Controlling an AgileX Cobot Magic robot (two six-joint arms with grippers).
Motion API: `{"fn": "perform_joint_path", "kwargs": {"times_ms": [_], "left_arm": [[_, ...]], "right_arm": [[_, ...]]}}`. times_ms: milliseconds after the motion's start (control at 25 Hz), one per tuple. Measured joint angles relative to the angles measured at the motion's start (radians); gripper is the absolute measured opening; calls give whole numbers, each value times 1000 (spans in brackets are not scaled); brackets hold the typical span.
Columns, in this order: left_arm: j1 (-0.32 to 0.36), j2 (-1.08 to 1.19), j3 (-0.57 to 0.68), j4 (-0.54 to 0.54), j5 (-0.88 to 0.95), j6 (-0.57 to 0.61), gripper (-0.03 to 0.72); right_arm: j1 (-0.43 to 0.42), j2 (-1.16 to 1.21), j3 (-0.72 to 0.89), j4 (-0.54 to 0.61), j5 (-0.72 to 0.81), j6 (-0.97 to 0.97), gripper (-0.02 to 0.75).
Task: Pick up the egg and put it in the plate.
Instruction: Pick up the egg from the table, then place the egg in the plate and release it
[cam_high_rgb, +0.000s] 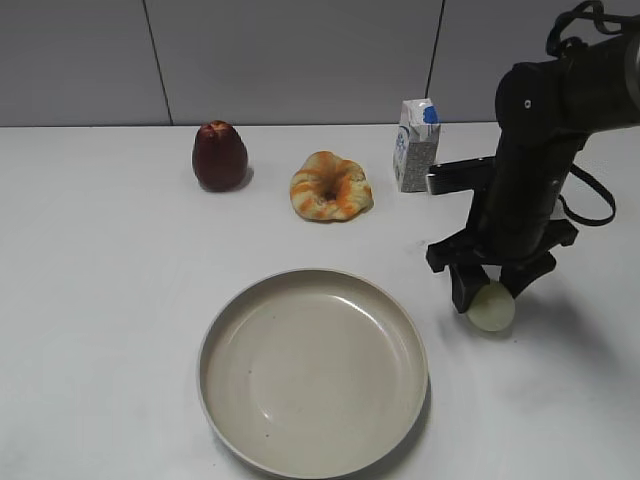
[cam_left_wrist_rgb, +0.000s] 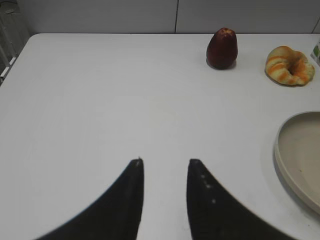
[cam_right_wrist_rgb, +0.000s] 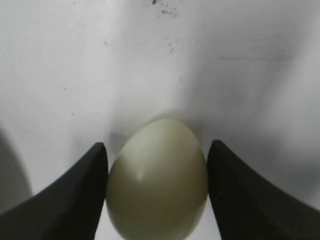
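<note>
The egg (cam_high_rgb: 492, 308), pale cream and glossy, lies on the white table just right of the plate (cam_high_rgb: 310, 375), a large beige-grey dish at the front centre. My right gripper (cam_high_rgb: 488, 290) reaches down over the egg. In the right wrist view both black fingers (cam_right_wrist_rgb: 157, 150) press the sides of the egg (cam_right_wrist_rgb: 157, 180). My left gripper (cam_left_wrist_rgb: 165, 162) is open and empty above bare table, out of the exterior view. The plate's rim (cam_left_wrist_rgb: 300, 155) shows at the right of the left wrist view.
A dark red fruit (cam_high_rgb: 219, 156) (cam_left_wrist_rgb: 222, 48), an orange-striped bread ring (cam_high_rgb: 330, 187) (cam_left_wrist_rgb: 290, 66) and a small milk carton (cam_high_rgb: 415, 145) stand along the back of the table. A grey wall is behind.
</note>
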Motion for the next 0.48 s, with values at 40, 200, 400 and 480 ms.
{"fn": "perform_joint_path", "kwargs": {"times_ms": [40,200,400,480], "left_arm": [[0,0,0,0,0,0,236],[0,0,0,0,0,1,236],[0,0,0,0,0,1,236],[0,0,0,0,0,0,236]], "right_arm": [[0,0,0,0,0,0,445],[42,-35,-40,5,37,2,445],[263,-69,-89,18,59,0,445],[321,-60,-89,34,48,0,445]]}}
